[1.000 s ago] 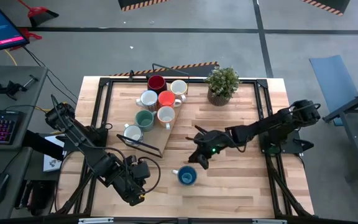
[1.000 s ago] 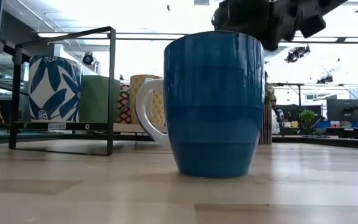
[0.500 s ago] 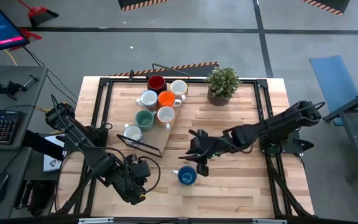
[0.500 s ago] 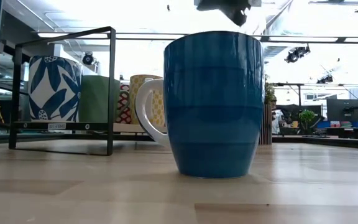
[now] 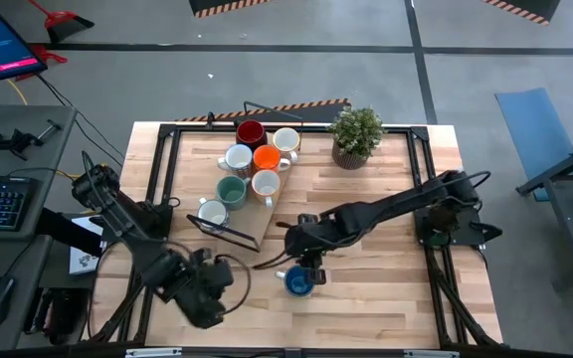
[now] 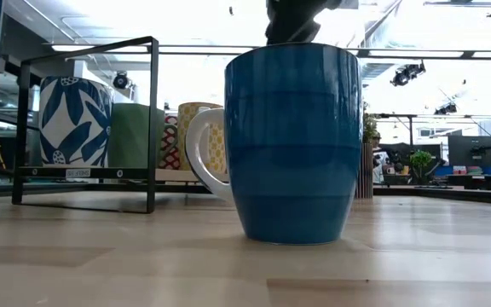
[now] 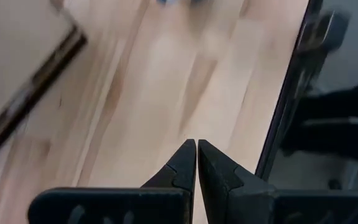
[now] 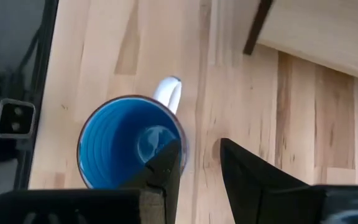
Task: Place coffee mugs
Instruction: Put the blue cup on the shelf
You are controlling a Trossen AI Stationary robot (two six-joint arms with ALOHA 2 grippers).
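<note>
A blue mug with a white handle stands upright on the table near its front edge; it fills the low view. My right gripper hangs open just above its rim, one finger over the mouth and the other outside the wall. Several other mugs stand on a wooden board at the back left, among them dark red, orange and teal. My left gripper is shut over bare table at the front left.
A potted plant stands at the back, right of the mugs. A black frame stands at the front edge of the board with the mugs. Black rails run along the table's sides. Bare wood lies right of the blue mug.
My right gripper has moved toward the table's left, from beside the blue mug to over its rim, while rolling at the wrist and staying open. The blue mug has kept its place.
</note>
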